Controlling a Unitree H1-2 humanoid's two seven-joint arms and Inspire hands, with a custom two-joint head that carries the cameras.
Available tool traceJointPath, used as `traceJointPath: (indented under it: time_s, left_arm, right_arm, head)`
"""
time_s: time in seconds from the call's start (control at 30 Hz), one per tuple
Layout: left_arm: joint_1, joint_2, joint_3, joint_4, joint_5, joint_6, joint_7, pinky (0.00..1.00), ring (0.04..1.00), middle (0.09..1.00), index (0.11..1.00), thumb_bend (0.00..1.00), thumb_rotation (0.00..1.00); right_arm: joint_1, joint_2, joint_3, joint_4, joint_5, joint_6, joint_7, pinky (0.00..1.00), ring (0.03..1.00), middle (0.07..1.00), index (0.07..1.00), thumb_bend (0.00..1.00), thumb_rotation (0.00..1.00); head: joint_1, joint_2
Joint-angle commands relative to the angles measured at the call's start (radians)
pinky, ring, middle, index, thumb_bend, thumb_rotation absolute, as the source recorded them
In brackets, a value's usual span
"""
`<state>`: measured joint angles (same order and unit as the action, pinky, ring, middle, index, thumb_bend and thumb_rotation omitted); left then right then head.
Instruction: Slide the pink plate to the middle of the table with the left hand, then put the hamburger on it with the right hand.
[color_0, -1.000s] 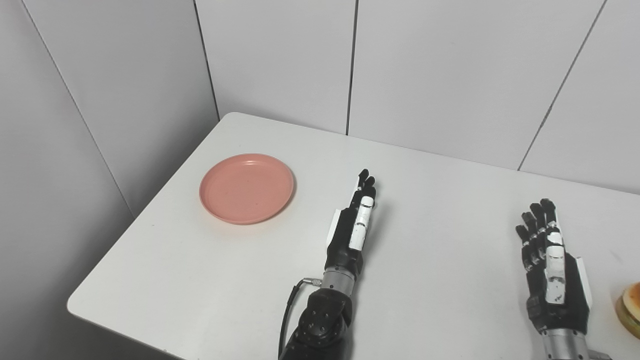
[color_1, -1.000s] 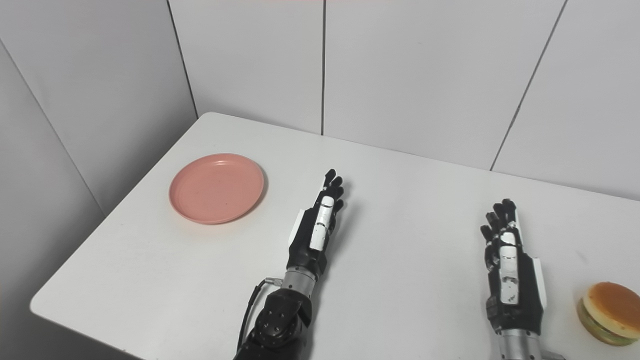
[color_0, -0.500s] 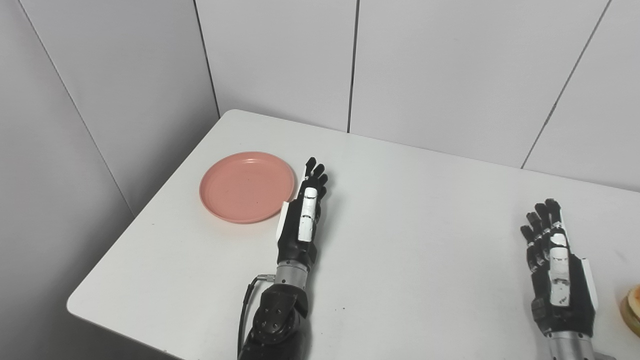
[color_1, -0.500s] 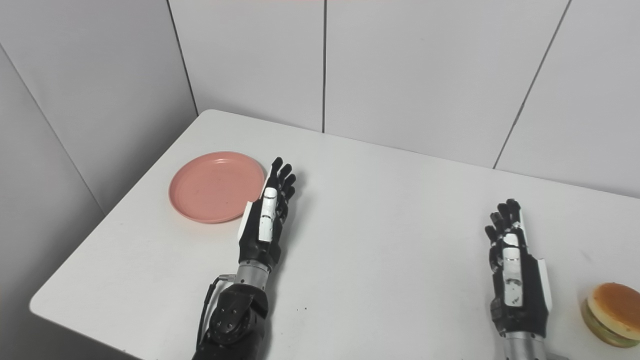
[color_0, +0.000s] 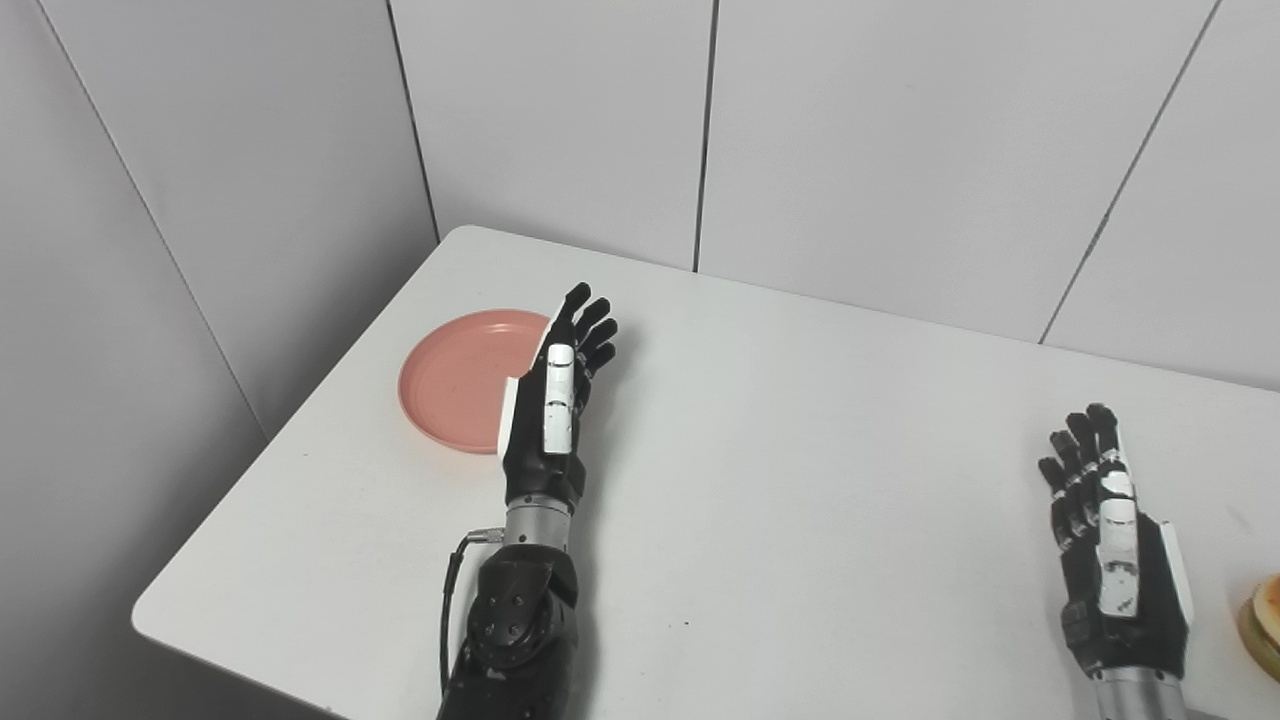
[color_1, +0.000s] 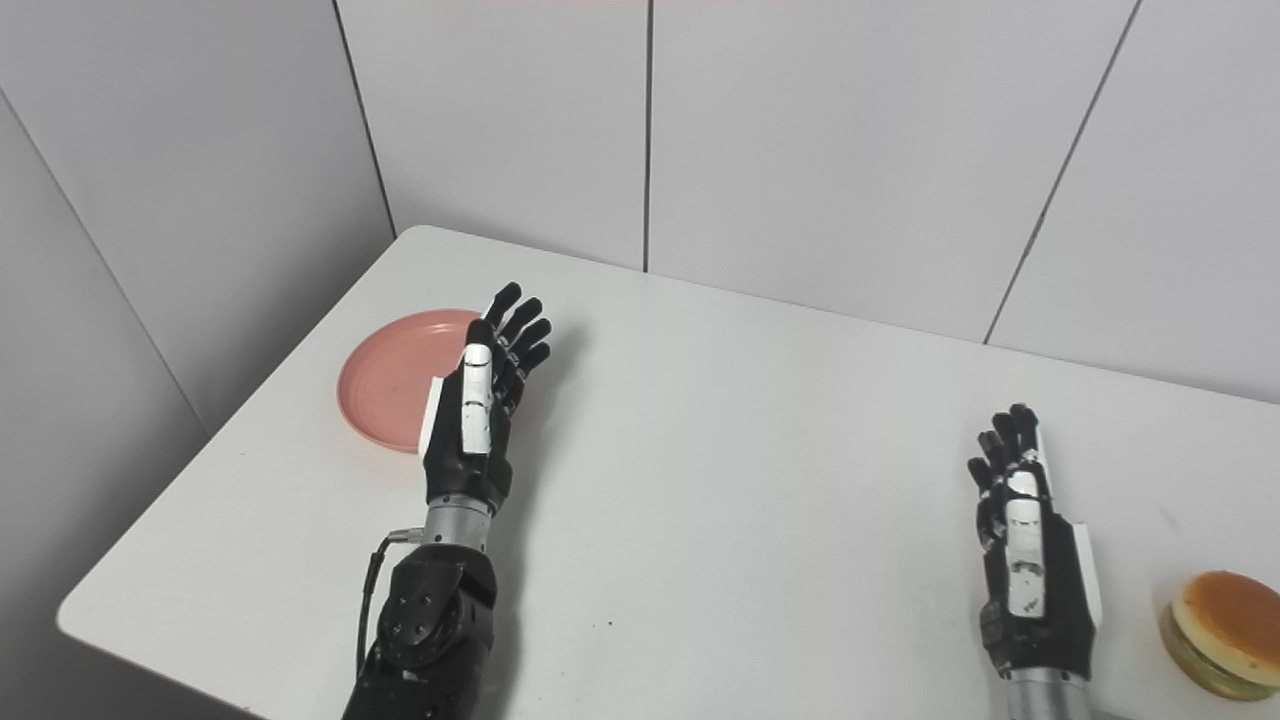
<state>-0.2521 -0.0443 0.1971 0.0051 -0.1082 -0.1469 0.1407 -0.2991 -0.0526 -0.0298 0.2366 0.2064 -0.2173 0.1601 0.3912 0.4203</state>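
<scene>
The pink plate (color_0: 450, 375) lies flat near the table's far left corner. My left hand (color_0: 555, 405) is open, held edge-on with fingers straight, above the plate's right part, which it hides. Whether it touches the plate I cannot tell. The hamburger (color_1: 1220, 632) sits at the near right of the table, only its edge showing in the left eye view. My right hand (color_1: 1030, 560) is open with fingers up, just left of the hamburger and apart from it.
The white table (color_0: 800, 450) stands in a corner, with grey wall panels behind and to the left. Its left edge runs close to the plate. A bare stretch of tabletop lies between the two hands.
My left hand has moved left and away from me, from the table's middle to over the plate's right part. The plate, the hamburger and my right hand have stayed in place.
</scene>
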Motion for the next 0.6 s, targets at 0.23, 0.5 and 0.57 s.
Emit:
traceJointPath:
  time_s: [0.23,0.5,0.57]
  left_arm:
    - [-0.059,0.075,0.072,0.018,0.02,-0.104,0.043,0.83,0.818,0.817,0.804,0.67,1.0]
    - [-0.083,0.132,0.141,0.052,0.056,-0.129,0.118,0.82,0.774,0.766,0.75,0.7,1.0]
    - [-0.084,0.146,0.155,0.052,0.05,-0.125,0.124,0.79,0.769,0.766,0.747,0.69,1.0]
  right_arm:
    - [0.067,-0.012,-0.006,0.057,-0.012,-0.021,0.008,1.0,1.0,1.0,1.0,0.55,0.93]
    - [0.066,-0.014,-0.008,0.064,-0.011,-0.029,0.014,1.0,1.0,1.0,1.0,0.52,0.94]
    - [0.067,-0.014,-0.009,0.062,-0.01,-0.027,0.015,1.0,1.0,1.0,1.0,0.52,0.92]
  head:
    - [0.001,0.002]
    - [0.005,0.002]
    - [0.005,0.002]
